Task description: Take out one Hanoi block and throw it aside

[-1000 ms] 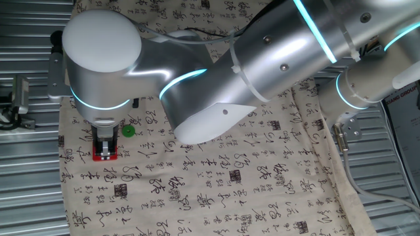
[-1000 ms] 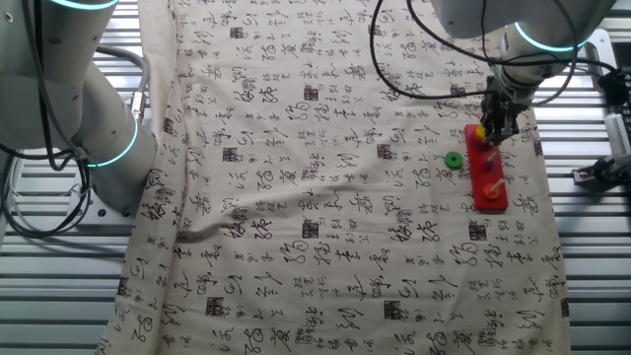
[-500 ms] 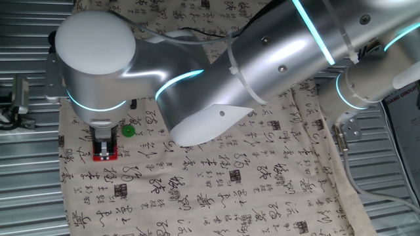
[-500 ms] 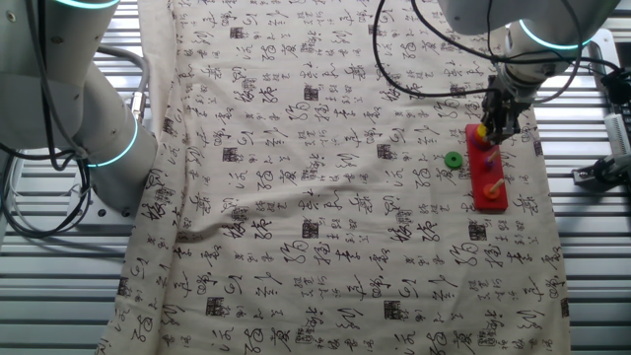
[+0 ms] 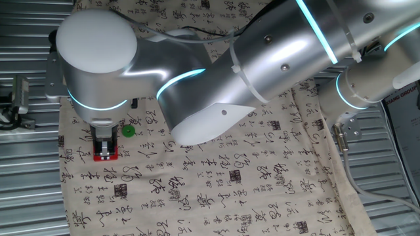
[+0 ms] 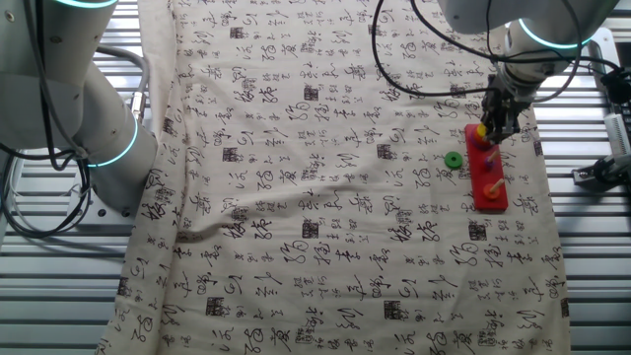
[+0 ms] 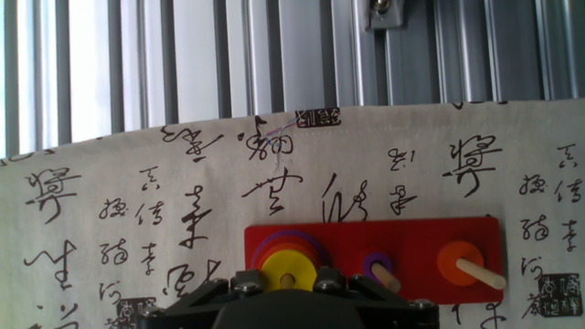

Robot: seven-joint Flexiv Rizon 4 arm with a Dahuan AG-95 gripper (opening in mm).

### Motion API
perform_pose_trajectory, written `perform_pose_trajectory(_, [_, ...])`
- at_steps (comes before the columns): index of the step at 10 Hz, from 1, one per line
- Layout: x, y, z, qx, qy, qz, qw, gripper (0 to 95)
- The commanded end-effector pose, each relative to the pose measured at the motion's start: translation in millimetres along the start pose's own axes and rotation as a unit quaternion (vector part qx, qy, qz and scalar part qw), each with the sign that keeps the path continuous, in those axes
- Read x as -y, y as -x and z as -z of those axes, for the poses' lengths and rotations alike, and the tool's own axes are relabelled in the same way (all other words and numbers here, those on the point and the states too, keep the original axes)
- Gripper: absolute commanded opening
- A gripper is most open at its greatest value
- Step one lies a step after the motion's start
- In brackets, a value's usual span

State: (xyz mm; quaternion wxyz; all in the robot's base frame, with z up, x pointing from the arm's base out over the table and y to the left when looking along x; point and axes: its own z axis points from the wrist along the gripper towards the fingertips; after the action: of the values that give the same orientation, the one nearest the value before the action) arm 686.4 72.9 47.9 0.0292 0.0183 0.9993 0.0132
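Hovering over the red base, my gripper has barely moved in the last second. The Hanoi block still sits on its peg below me; whether my gripper grips it, I cannot tell.

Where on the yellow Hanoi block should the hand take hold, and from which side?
Grip the yellow Hanoi block across its outer rim, coming straight down from above. It lies flat on top of a stack of wider rings on the red base, so its top face and rim are exposed, and it probably has to lift upward to come free.
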Motion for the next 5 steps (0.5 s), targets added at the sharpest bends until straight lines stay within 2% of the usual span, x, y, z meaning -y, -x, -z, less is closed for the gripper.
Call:
perform_pose_trajectory(1, [-0.4,-0.2,1.1,0.0,0.0,-0.001,1.0,0.0])
perform_pose_trajectory(5, [-0.9,-1.0,3.3,-0.001,0.002,-0.001,1.0,0.0])
